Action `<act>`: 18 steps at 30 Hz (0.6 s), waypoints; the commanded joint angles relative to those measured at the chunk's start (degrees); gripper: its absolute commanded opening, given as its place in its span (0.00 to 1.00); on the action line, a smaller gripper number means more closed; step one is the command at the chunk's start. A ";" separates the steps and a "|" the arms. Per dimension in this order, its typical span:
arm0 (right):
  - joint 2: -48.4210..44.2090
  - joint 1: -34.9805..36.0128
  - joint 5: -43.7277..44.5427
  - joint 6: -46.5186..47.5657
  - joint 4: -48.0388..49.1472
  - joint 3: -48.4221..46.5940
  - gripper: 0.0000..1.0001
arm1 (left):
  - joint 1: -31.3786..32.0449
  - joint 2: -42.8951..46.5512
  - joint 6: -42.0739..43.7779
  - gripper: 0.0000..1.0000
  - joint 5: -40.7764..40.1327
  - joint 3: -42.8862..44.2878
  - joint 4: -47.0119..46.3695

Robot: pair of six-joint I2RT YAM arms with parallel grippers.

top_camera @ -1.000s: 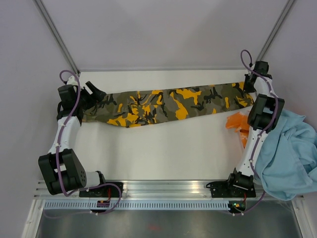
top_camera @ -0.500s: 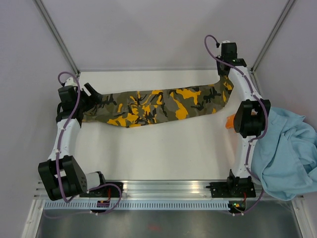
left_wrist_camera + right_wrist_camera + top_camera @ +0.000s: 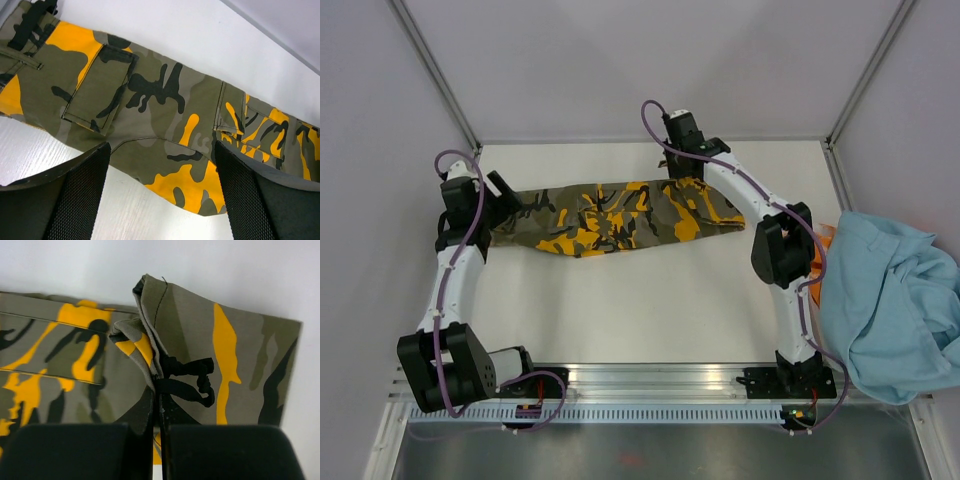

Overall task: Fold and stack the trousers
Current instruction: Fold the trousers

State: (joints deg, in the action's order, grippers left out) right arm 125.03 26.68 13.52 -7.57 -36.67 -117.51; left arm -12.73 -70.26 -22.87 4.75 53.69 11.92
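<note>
The camouflage trousers (image 3: 610, 215) lie lengthwise across the far part of the white table, olive-grey with black and yellow-orange blotches. My right gripper (image 3: 682, 168) is shut on the leg end of the trousers (image 3: 160, 365), with a black drawstring (image 3: 192, 380) bunched at the pinch, and holds it folded back over the leg near the middle of the table. My left gripper (image 3: 508, 192) is open at the waist end on the left. In the left wrist view the fingers (image 3: 80, 195) straddle the near edge of the trousers (image 3: 150, 105) well above the table.
A plain light-blue garment (image 3: 890, 300) is heaped off the table's right edge, with a bit of orange cloth (image 3: 825, 240) showing beside it. Grey walls close the back and sides. An aluminium rail (image 3: 650, 385) with the arm bases runs along the near edge.
My right gripper has swung from the far right corner leftwards to the middle, carrying the leg end back over the trousers, so the spread cloth is shorter. The left gripper has barely moved.
</note>
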 commanded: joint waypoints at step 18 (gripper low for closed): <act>2.94 6.54 -9.74 -14.84 4.41 -4.22 0.00 | 0.43 0.74 -1.65 0.90 -4.49 -2.01 -1.90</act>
State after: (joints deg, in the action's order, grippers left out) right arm 128.66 31.66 6.13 -20.84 -33.50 -118.32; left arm -12.49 -70.26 -23.09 1.50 52.10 11.86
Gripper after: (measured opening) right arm 0.019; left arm 0.900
